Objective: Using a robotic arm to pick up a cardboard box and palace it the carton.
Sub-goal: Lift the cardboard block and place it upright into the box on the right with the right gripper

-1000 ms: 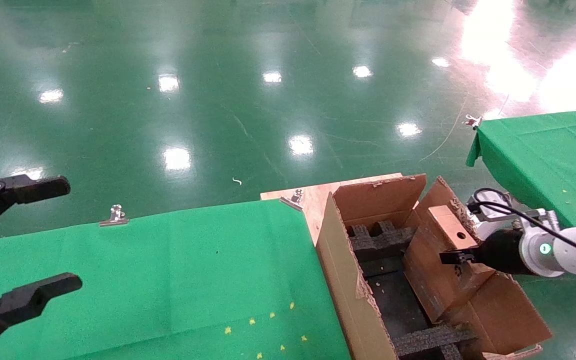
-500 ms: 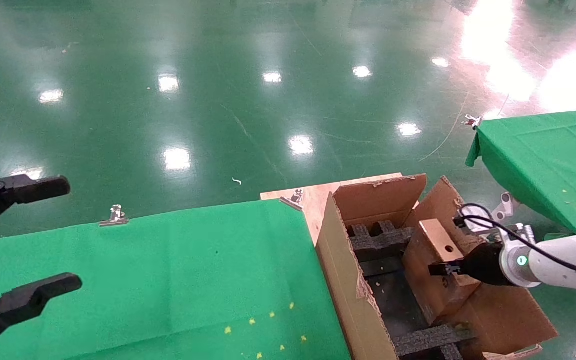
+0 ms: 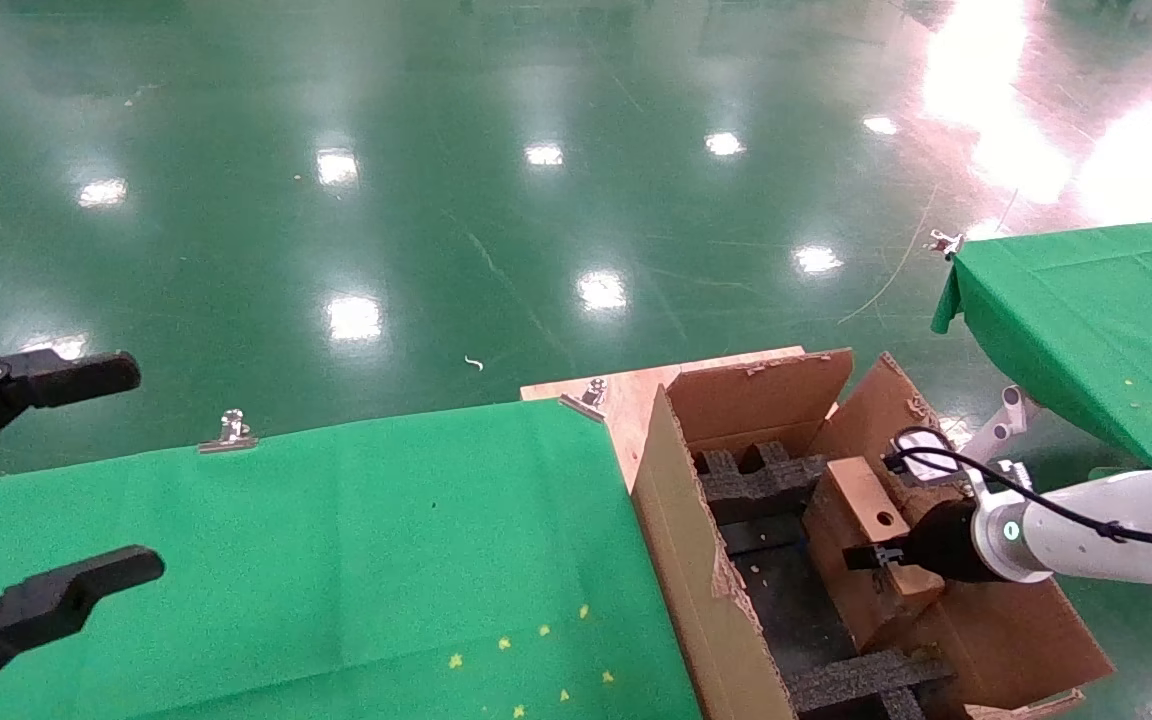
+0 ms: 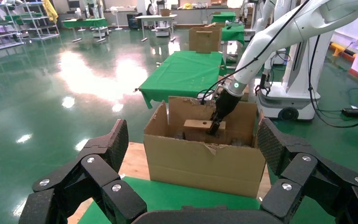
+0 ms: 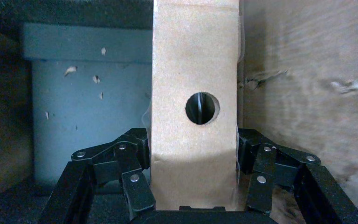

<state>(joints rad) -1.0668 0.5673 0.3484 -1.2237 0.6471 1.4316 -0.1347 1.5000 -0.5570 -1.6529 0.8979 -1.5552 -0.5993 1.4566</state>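
Left gripper parked over smooth green cloth, black linked fingers spread. Corrugated, ragged-edged carton at right, holding the blocky, round-holed cardboard box, clamped by right gripper.

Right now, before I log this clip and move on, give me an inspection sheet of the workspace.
Surface: green cloth table with yellow specks near its front; bare wood corner beyond the cloth.
Job's things: small cardboard box tilted inside the large carton, beside black foam inserts.
Clutter: metal clips along the cloth edge.
Grippers: right gripper inside the carton, fingers clamped on both sides of the cardboard box; left gripper open over the table's left end, holding nothing.
Cables: black cable along the right robotic arm.
Surroundings: glossy green floor; second green table at right.
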